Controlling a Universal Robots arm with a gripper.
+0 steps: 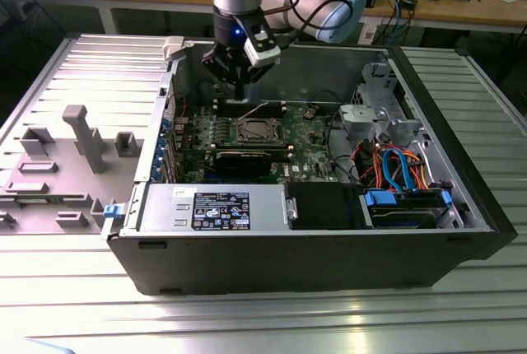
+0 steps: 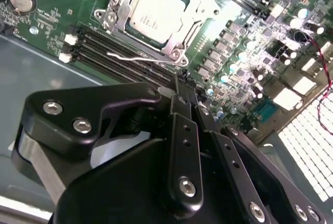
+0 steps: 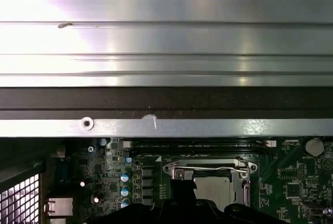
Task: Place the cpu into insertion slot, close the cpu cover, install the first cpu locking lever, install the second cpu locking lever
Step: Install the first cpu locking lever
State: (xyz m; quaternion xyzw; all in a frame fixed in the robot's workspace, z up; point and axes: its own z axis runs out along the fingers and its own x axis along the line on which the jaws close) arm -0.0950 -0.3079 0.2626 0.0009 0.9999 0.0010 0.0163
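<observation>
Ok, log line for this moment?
cpu seated in insertion slot | cpu cover closed | gripper shut, empty, above motherboard

Arm upright, wrist pointing down, tool (image 1: pixel 240 90) fingers (image 2: pixel 183 110) pressed together, empty.

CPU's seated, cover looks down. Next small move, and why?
Probably ease the gripper down toward the loose wire lever lying over the memory slots. The cpu sits seated with the cpu cover down around it, but that lever looks unlatched, and the gripper hangs above it.
</observation>
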